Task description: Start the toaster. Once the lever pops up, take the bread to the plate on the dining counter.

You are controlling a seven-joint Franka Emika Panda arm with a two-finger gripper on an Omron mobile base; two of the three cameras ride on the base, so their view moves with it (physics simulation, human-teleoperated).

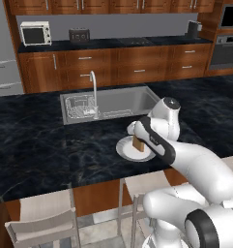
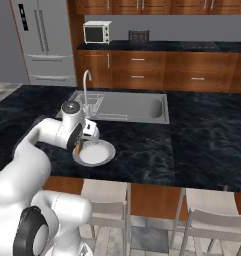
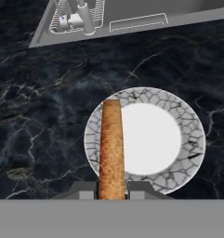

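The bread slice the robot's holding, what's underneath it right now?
Under the bread, clamped edge-on in the shut gripper, lies the plate on the dining counter. The slice covers a strip of the plate's left side; whether it touches the plate cannot be told.

Bread (image 3: 111, 148) bottom end hidden between the jaws; contact with plate (image 3: 187, 139) unclear. Plate's near rim cut off below them. Toaster (image 1: 79, 35) far beyond, lever too small to tell.

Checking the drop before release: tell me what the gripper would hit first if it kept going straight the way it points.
The plate, most likely: the gripper, shut on the bread, points down at it. How close is unclear.
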